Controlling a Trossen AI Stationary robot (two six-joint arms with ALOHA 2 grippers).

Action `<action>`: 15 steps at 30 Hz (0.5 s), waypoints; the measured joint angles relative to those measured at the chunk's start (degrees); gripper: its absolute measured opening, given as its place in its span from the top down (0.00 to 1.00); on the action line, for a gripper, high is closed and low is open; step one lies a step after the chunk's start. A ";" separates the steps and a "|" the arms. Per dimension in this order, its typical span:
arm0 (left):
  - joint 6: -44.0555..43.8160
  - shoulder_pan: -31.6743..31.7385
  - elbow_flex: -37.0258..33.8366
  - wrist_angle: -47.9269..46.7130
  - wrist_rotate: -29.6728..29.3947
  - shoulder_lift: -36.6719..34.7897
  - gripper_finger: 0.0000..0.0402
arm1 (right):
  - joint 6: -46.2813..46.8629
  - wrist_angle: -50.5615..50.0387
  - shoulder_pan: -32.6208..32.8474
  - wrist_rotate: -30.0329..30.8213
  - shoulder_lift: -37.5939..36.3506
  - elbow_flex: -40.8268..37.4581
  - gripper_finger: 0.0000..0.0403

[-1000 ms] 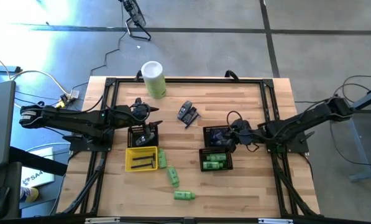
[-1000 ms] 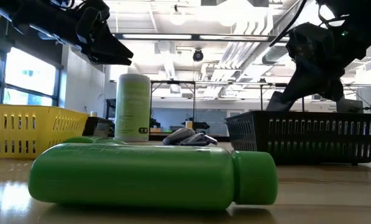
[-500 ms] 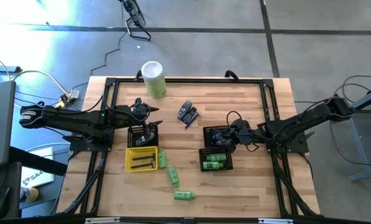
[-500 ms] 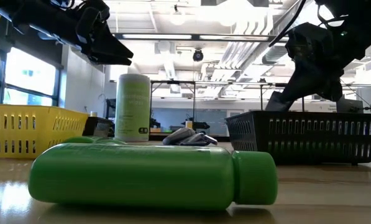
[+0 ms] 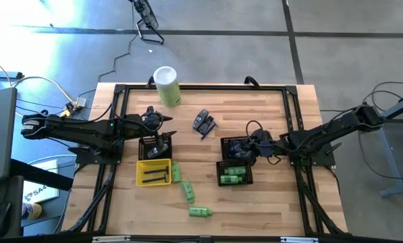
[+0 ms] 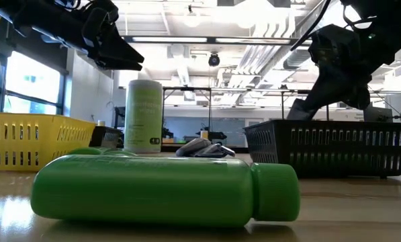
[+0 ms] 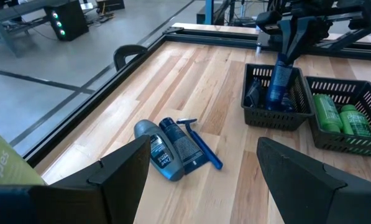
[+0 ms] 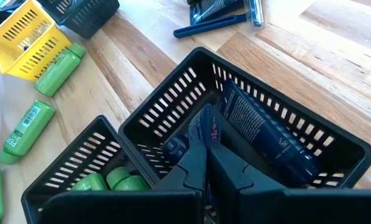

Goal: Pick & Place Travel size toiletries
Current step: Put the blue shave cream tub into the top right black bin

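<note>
a bluish tube (image 8: pixel 205 146) stands upright between the closed fingers of the right gripper (image 8: pixel 209 163), which has it pinched inside a black mesh basket (image 8: pixel 334 146). from the left wrist view the same tube (image 7: pixel 277 84) hangs straight down from that gripper into the basket (image 7: pixel 253 116). just beside the gripper's tips, inside the same basket, lies a longer dark blue tube (image 8: pixel 266 137) leaning along the wall. the neighbouring black basket (image 8: pixel 54 186), touching the first one, holds bright green bottles (image 8: pixel 120 182), also seen in the high view (image 5: pixel 232 174).

beyond the right gripper, on the bare wood, lie a small dark bottle (image 7: pixel 153 149), a dark blue packet (image 7: pixel 179 146) and a blue razor (image 7: pixel 201 144), bunched together. further off from it sit the yellow tray (image 8: pixel 33 40) and another black basket (image 8: pixel 86 14), with two green bottles (image 8: pixel 58 71) beside the tray and one more (image 8: pixel 27 130) lying apart on the table (image 5: pixel 269 202).

the left gripper (image 5: pixel 162 145) hovers over the small black basket by the yellow tray (image 5: pixel 153 173), well apart from the right gripper, its fingers (image 7: pixel 120 171) spread wide with nothing between them.

in the low view a green bottle (image 6: pixel 166 189) lies on its side close to the camera, and the tall pale-green canister (image 6: pixel 143 115) stands upright behind it.
</note>
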 joint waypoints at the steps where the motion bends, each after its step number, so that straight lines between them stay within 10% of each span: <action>1: 0.00 0.00 0.00 -0.02 0.02 0.00 0.28 | 0.00 0.00 -0.02 -0.27 0.00 0.00 0.99; 15: -0.02 -0.01 0.00 -0.72 0.02 0.02 0.28 | -0.02 -0.04 -0.02 -0.47 0.00 0.00 0.99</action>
